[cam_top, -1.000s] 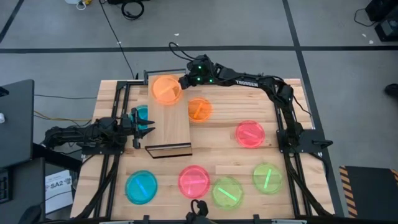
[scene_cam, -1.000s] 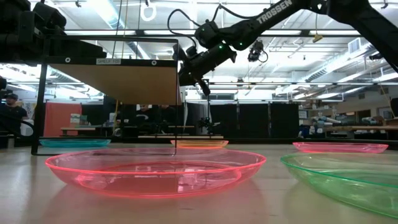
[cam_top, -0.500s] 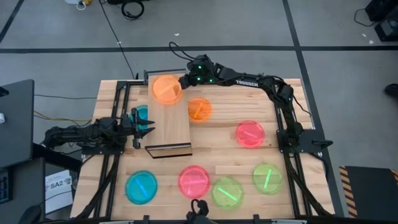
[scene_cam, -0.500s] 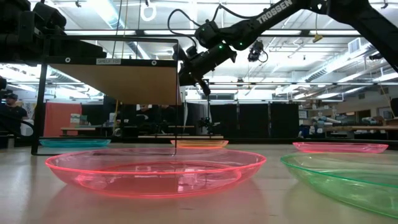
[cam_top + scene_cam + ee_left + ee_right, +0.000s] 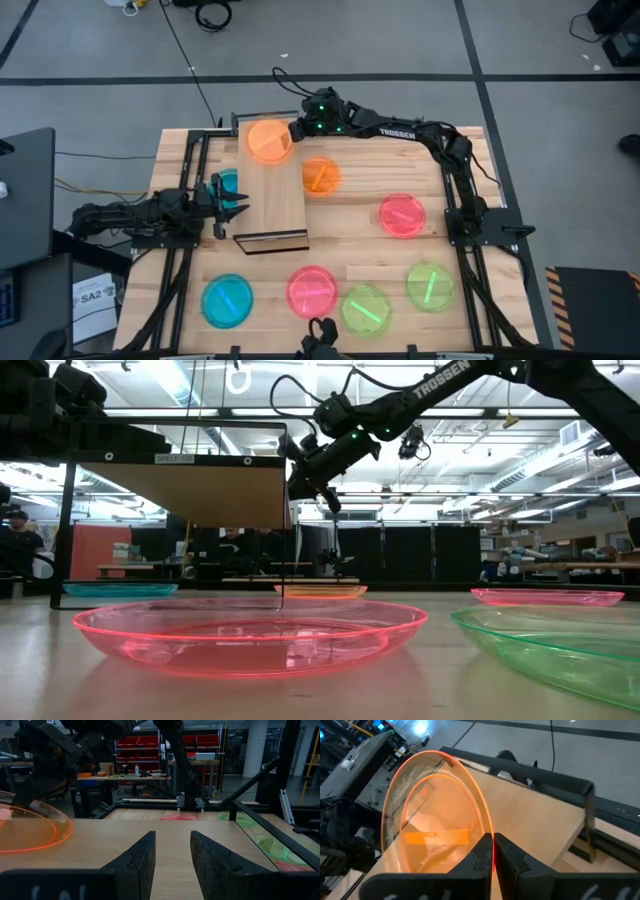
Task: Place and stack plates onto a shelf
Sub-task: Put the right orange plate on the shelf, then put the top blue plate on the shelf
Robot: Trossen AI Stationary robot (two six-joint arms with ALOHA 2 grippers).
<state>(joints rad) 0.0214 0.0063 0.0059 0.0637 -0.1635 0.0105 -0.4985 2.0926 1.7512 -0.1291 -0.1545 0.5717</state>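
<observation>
At the far end of the shelf (image 5: 272, 190), your right gripper (image 5: 493, 854) pinches the rim of an orange plate (image 5: 268, 142). Its two fingers are closed tight on the thin edge. The plate sits over the far end of the board, and in the right wrist view it looks a bit tipped up on the gripper's side, so I think it is not lying flat yet.

Not much has changed in the last second. The plate and the gripper have only slid a tiny bit, and the grip is the same as before. That tells me you are at the very end of putting this plate down, and the letting go is not done.

Your left gripper (image 5: 170, 862) waits just beside the left side of the shelf, with its fingers apart and nothing between them. A teal plate (image 5: 228, 184) lies right by it.

This looks like the first plate on the shelf. Another orange plate (image 5: 321, 176) lies on the table just to the right of the shelf. Two pink, two green and one more teal plate are on the table too, so most of the job is still ahead of you.
</observation>
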